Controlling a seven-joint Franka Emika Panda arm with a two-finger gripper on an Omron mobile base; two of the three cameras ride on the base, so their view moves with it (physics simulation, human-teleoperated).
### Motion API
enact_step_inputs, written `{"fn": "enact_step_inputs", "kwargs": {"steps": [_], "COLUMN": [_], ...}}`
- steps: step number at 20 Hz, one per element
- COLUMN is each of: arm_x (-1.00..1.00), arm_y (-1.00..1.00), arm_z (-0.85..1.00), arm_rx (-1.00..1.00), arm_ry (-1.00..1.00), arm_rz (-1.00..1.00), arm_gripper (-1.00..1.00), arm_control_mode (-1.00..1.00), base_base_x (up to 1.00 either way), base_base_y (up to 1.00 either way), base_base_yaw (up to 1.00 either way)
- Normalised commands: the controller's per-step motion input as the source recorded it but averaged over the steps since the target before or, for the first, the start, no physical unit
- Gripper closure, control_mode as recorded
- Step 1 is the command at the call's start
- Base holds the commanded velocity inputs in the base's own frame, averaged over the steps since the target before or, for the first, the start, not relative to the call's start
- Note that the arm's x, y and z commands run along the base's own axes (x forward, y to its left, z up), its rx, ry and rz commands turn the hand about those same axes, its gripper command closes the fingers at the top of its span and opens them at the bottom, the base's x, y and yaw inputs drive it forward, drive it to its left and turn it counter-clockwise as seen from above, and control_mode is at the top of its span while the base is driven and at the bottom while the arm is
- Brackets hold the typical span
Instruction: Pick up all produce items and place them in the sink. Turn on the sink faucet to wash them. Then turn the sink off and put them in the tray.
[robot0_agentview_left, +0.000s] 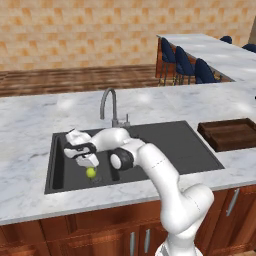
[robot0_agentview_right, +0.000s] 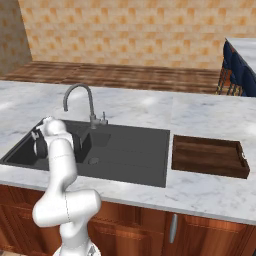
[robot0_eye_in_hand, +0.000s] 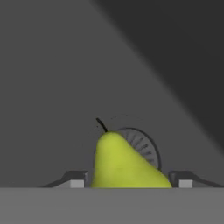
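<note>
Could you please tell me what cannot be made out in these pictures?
- Tool grip: in the hand view the fingertips flank the pear, but contact cannot be seen.
- Pear's lower part: cut off at the hand view's bottom.
- Sink left basin: the arm hides it in the right base view.

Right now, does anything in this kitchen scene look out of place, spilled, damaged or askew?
Nothing stands out. The yellow-green fruit lies in the sink by the drain, between the gripper fingers. The faucet stands upright with no water visible, and the tray sits flat on the counter.
</note>
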Motion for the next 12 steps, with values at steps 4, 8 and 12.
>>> {"fn": "enact_step_inputs", "kwargs": {"steps": [4, 8, 12], "arm_x": [0.0, -0.16, -0.48], "arm_y": [-0.19, -0.18, -0.32], "arm_z": [-0.18, 0.19, 0.71], "arm_rx": [0.08, 0.08, 0.13], "arm_ry": [-0.08, -0.09, -0.13], "arm_rz": [0.0, 0.0, 0.0], "arm_gripper": [-1.0, -1.0, -1.0], "arm_control_mode": [-1.0, -1.0, -1.0], "base_base_x": [0.0, 0.0, 0.0], "base_base_y": [0.0, 0.0, 0.0], "base_base_yaw": [0.0, 0.0, 0.0]}}
